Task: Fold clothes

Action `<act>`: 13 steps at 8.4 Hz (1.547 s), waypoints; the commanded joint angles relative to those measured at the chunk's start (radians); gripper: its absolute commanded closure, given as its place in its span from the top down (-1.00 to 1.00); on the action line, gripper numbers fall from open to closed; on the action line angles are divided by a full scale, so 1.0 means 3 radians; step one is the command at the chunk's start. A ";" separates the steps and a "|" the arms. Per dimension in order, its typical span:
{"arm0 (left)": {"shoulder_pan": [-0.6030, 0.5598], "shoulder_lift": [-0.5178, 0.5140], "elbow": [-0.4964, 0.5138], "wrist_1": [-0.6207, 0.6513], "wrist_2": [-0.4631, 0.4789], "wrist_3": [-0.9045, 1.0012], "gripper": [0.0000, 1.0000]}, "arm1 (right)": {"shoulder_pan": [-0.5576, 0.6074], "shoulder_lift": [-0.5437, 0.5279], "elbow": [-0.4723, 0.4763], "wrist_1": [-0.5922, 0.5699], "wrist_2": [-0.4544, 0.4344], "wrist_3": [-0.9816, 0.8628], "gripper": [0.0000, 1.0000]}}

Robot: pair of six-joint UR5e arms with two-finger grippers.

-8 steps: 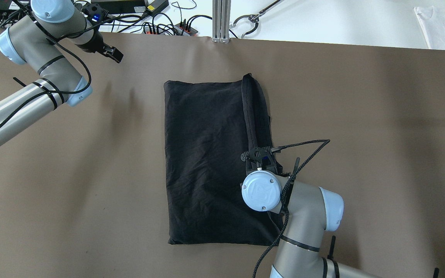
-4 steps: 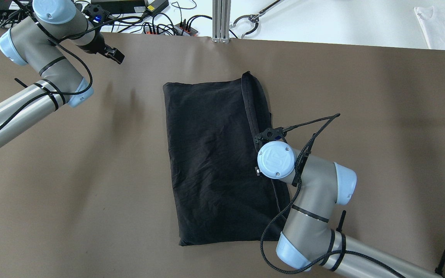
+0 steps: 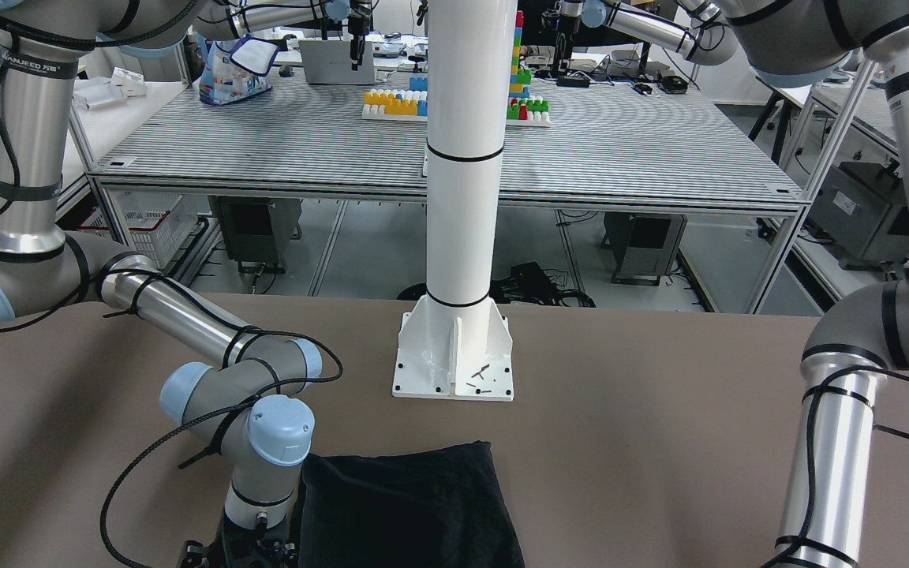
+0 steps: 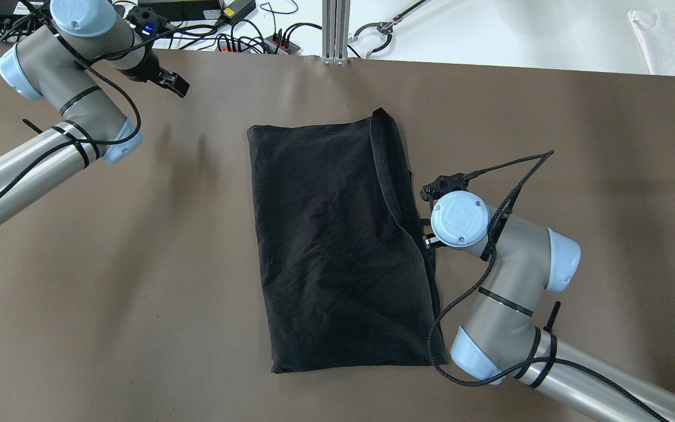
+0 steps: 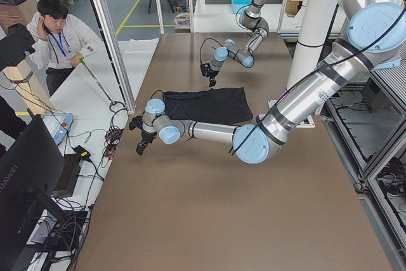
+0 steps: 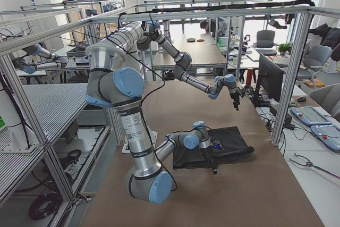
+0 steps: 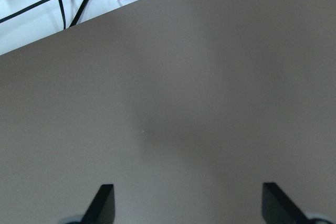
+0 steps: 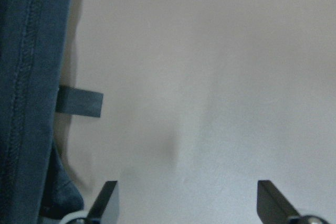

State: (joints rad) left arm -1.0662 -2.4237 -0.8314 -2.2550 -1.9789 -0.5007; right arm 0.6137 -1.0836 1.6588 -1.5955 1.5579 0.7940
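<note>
The black garment lies flat at the middle of the brown tabletop, on the operators' side of the white pillar, as an upright rectangle with its right-hand portion turned over onto the rest. A second ago the right arm's wrist stood over the lower right part of the cloth. It has since swung out to the right and now sits just beside the garment's right edge, over bare tabletop. The right gripper has its jaws spread wide with nothing between them, and its wrist camera shows only the stitched hem running down the view's left margin. Over the same second the garment's near-left corner was dragged a little inward, so the rectangle now leans slightly, and the turned-over hem lies lower and further right than it did. All this suggests that a fold along the right side has been laid down and let go, and that the arm is clearing away. The left gripper hangs well apart near the tabletop's far-left corner, jaws likewise apart and empty, hardly moved. The cloth is still long front to back, so a further fold across its length probably remains. The slight skew may need squaring first.
</note>
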 commanded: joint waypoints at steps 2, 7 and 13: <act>0.0000 -0.0005 0.0000 0.0000 0.0000 -0.0008 1.00 | 0.0112 0.0333 -0.0012 0.0057 0.0140 0.0099 0.87; 0.0000 -0.0005 0.0000 0.0000 -0.0005 -0.0013 1.00 | 0.0097 0.1091 -0.0978 0.0093 0.0145 0.0422 0.87; 0.0000 -0.0005 0.0000 0.0000 -0.0005 -0.0023 1.00 | 0.0117 0.1081 -0.1209 0.0093 0.0120 0.0182 0.87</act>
State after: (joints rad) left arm -1.0661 -2.4242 -0.8314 -2.2549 -1.9804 -0.5065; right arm 0.6357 -0.7586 1.2996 -1.5677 1.5943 0.8760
